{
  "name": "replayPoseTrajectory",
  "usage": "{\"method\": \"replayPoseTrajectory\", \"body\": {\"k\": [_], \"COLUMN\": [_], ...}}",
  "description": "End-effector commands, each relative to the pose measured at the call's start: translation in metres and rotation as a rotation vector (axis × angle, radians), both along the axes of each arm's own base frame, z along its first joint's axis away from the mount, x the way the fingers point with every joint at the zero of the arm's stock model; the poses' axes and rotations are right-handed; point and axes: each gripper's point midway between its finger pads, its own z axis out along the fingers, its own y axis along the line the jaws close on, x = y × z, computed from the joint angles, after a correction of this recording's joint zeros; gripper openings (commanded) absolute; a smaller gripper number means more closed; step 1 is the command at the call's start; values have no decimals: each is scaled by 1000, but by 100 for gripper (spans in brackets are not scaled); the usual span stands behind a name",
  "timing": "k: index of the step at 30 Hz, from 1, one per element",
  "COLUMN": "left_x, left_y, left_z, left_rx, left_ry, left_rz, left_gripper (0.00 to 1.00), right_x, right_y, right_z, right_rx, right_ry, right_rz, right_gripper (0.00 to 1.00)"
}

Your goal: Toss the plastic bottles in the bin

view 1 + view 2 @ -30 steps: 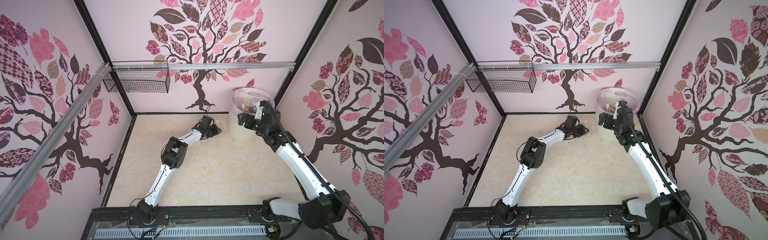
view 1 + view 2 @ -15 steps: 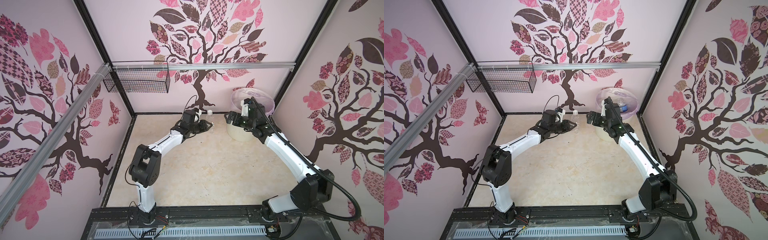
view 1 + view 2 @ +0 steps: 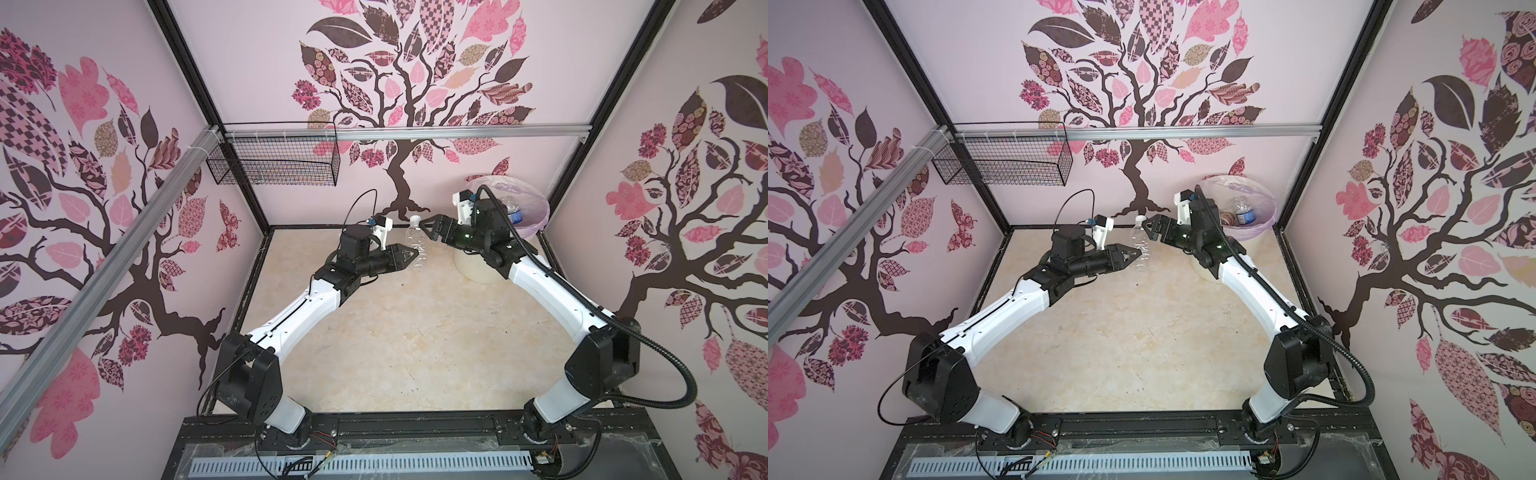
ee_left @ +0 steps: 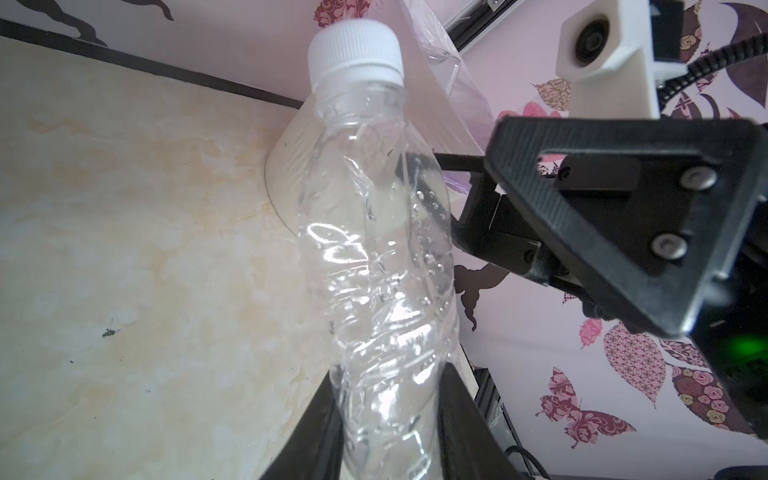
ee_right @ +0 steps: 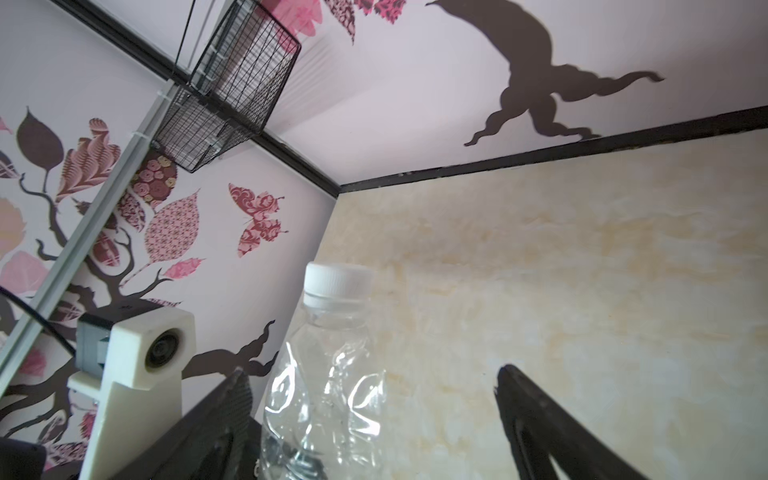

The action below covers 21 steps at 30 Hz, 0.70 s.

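Holding a crumpled clear bottle [image 4: 374, 257], left jaws clamp its lower body; right jaws stand apart around its top. It's probably light and flimsy, firmest near the neck. Bin [image 3: 471, 268] at two o'clock.

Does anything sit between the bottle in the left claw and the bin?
Only the right arm: its open right claw straddles the clear bottle, and it lies across the line to the bin. No loose object intervenes. The left claw grips the bottle's lower body.

No readable text anywhere; blue label [image 3: 1248, 216] on binned bottle [image 3: 1240, 204] illegible.
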Motion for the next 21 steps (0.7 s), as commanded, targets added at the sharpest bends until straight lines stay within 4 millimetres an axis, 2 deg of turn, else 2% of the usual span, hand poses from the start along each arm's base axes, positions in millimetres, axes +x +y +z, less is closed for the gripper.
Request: {"method": "replayPoseTrajectory", "body": {"k": [1, 5, 9, 12, 16, 21], "left_x": [-9, -9, -8, -8, -7, -8], "left_y": [1, 0, -1, -1, -1, 6], "left_z": [-12, -6, -5, -3, -3, 5], "left_rx": [17, 5, 5, 1, 4, 24], "left_ry": [14, 3, 1, -3, -1, -21], "left_rz": [-20, -22, -23, -22, -17, 12], "left_gripper": [35, 35, 37, 38, 53, 68], "right_x": [-1, -2, 1, 3, 8, 20], "right_y": [23, 37, 38, 40, 37, 21], "right_z": [18, 13, 12, 12, 15, 39], "right_rx": [80, 95, 106, 110, 90, 53], "right_ry": [-17, 0, 6, 10, 1, -56], "right_rz": [72, 104, 99, 102, 77, 17], "right_gripper": [90, 83, 66, 61, 53, 46]}}
